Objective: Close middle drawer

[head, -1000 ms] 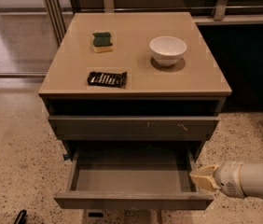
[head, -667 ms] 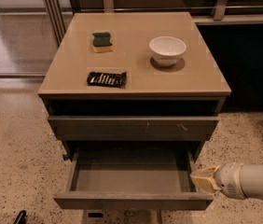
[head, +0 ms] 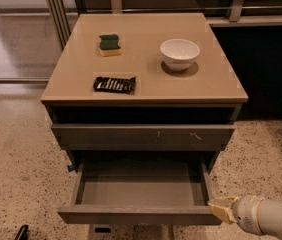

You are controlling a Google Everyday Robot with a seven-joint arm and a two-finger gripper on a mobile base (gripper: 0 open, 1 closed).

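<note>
Moved: your gripper (head: 222,209) sits lower than a second ago, now level with the front of the drawer (head: 140,215) at its right end; the drawer itself has not shifted.
Floor: speckled pale terrazzo (head: 16,149) runs under and around the cabinet, showing on both sides of the pulled-out drawer.
Room: metal-framed glass (head: 56,14) stands behind on the left, and a dark panel (head: 266,69) lies to the right.
Cabinet: a grey body with a tan top (head: 181,86), square to your view.
Upper front: a grey front (head: 131,135) with pale scratch marks, set just above the drawer and further back.
Drawer: pulled well out towards you, long axis left to right, flat front facing you, grey inside showing.
Drawer edges: the left corner stands over bare floor; the right corner meets the gripper.
Gripper: a pale tip on a white arm entering from the lower right, pointing left at the drawer's right front corner; you cannot tell whether it touches, but it is closed.
Bowl: white (head: 180,53), upright, right rear of the top.
Packet: dark (head: 114,85), flat, left front of the top.
Sponge: green on yellow (head: 110,44), left rear, well apart from the bowl.
</note>
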